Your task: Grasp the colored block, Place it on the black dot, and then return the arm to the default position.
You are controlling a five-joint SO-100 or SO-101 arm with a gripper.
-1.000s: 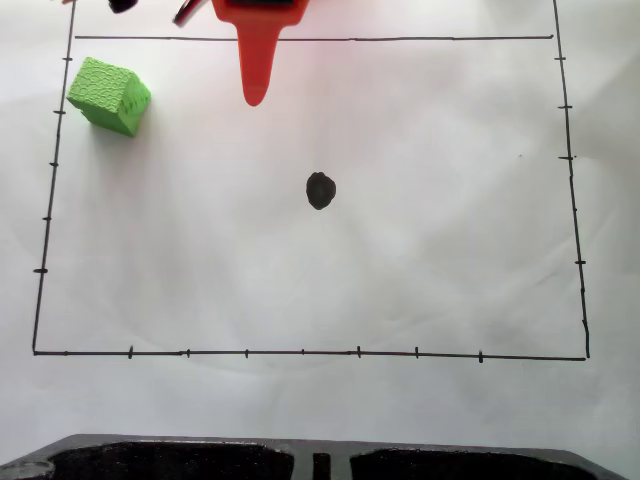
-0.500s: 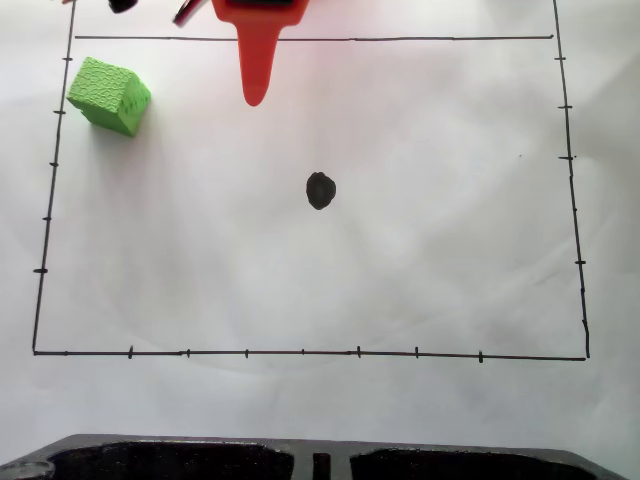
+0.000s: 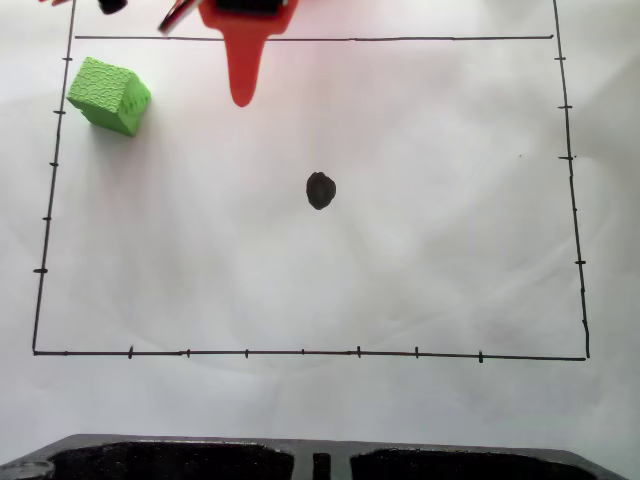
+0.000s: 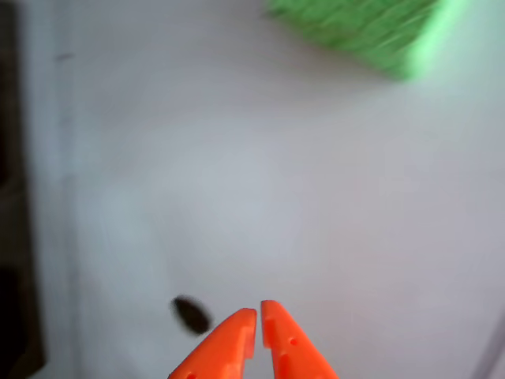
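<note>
The green foam cube (image 3: 109,95) rests on the white paper at the upper left of the fixed view, and it shows blurred at the top of the wrist view (image 4: 355,28). The black dot (image 3: 320,190) lies bare near the paper's middle; in the wrist view the dot (image 4: 191,315) sits just left of my fingertips. My orange gripper (image 3: 241,98) hangs from the top edge of the fixed view, right of the cube and apart from it. In the wrist view the gripper (image 4: 258,314) has its two tips almost touching, with nothing between them.
A thin black border line (image 3: 300,352) with tick marks frames the paper. A dark tray-like edge (image 3: 320,460) runs along the bottom of the fixed view. Black and red cables (image 3: 175,12) show at the top by the arm.
The gripper has shifted slightly left toward the cube in the fixed view. Cube and dot have not moved.
</note>
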